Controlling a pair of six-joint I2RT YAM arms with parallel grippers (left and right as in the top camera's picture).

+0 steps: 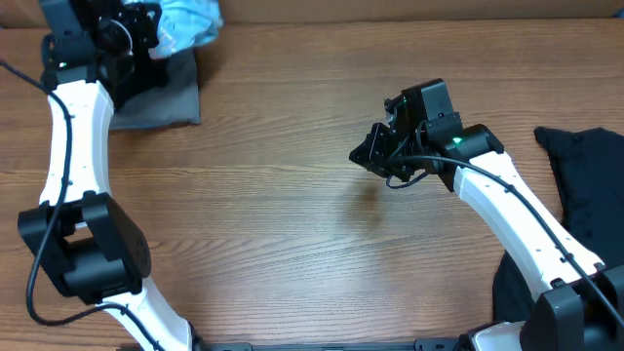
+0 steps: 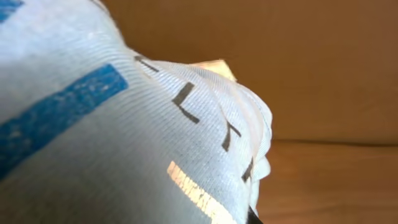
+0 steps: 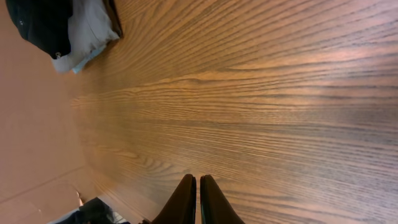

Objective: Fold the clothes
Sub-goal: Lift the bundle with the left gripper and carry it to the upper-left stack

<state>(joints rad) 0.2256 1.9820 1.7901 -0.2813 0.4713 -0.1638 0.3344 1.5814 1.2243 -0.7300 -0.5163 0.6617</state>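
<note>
White arm links [image 1: 73, 136], black joints [image 1: 93, 249], black cables [image 1: 517, 195], black right pincer [image 3: 198, 196].

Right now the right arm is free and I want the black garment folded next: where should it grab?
Probably pinch the black garment at its left edge, coming from the left across the table: it lies spread at the table's right, and that edge faces the shut, empty right gripper.

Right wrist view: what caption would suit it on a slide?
The right hand, shut and empty, hovers above the wooden table.

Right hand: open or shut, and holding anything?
Shut and empty. The right hand shows fingers pressed together, nothing between them, only the table behind.
</note>
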